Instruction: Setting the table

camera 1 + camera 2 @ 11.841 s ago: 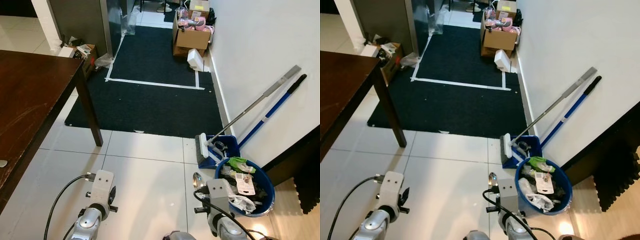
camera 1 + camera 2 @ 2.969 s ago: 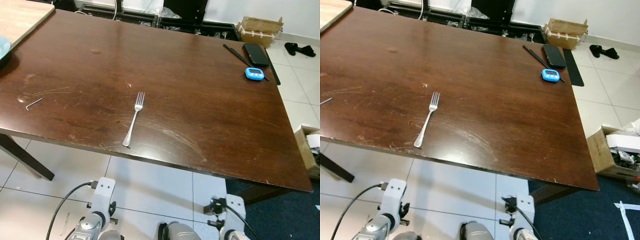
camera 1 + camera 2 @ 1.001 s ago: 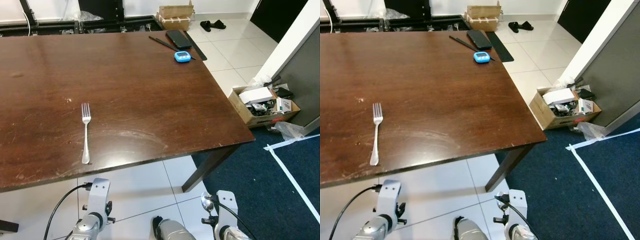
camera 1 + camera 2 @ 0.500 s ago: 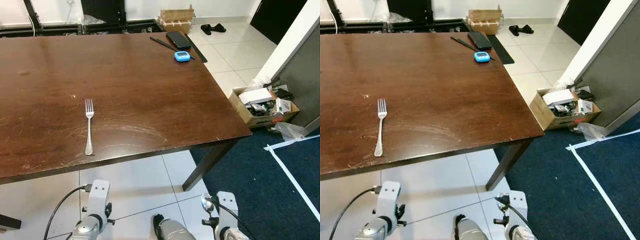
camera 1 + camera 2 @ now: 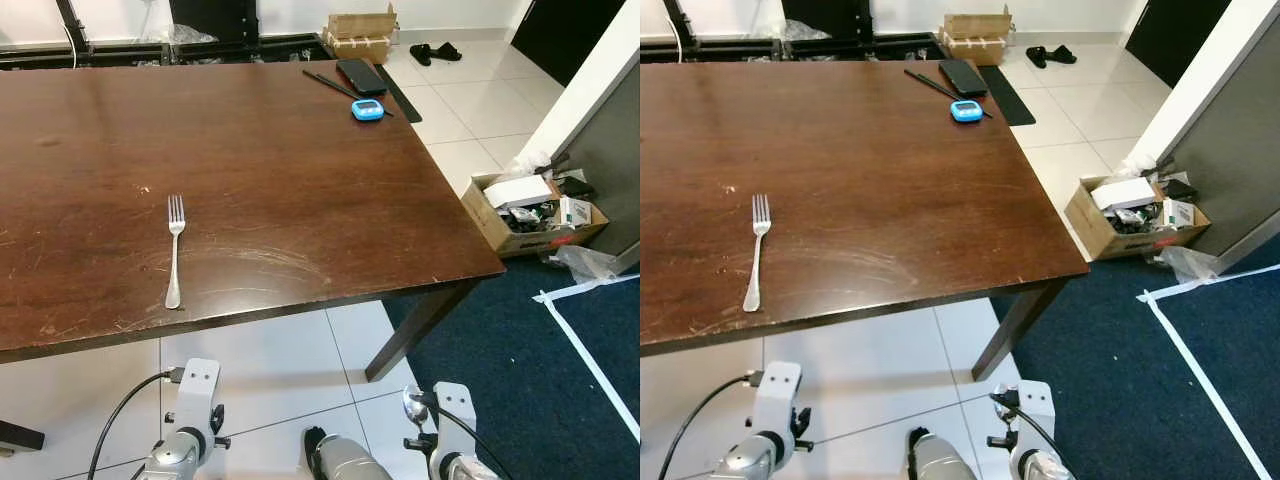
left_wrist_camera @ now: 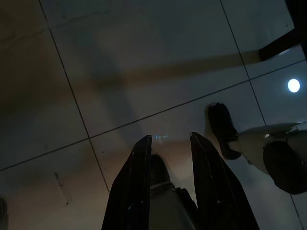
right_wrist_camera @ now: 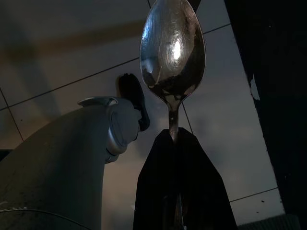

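Right gripper is seen low beside the robot's body, above white floor tiles; its two black fingers are pressed together on the handle of a spoon, bowl pointing out beyond the fingertips. The spoon's bowl is also glimpsed in the head view, just ahead of the right wrist. Left gripper is held low over the tiles as well, fingers parted with nothing between them. Ahead of both grippers and above them, the near edge of a dark wooden table is met. A fork is laid on it near that edge, closer to the left gripper's side, tines pointing away. Far across the table from the right gripper, at the distant corner, a blue timer, a black phone and a dark pen-like stick are noted. Off to the right gripper's side, a cardboard box of clutter is set on the floor beside dark blue carpet.
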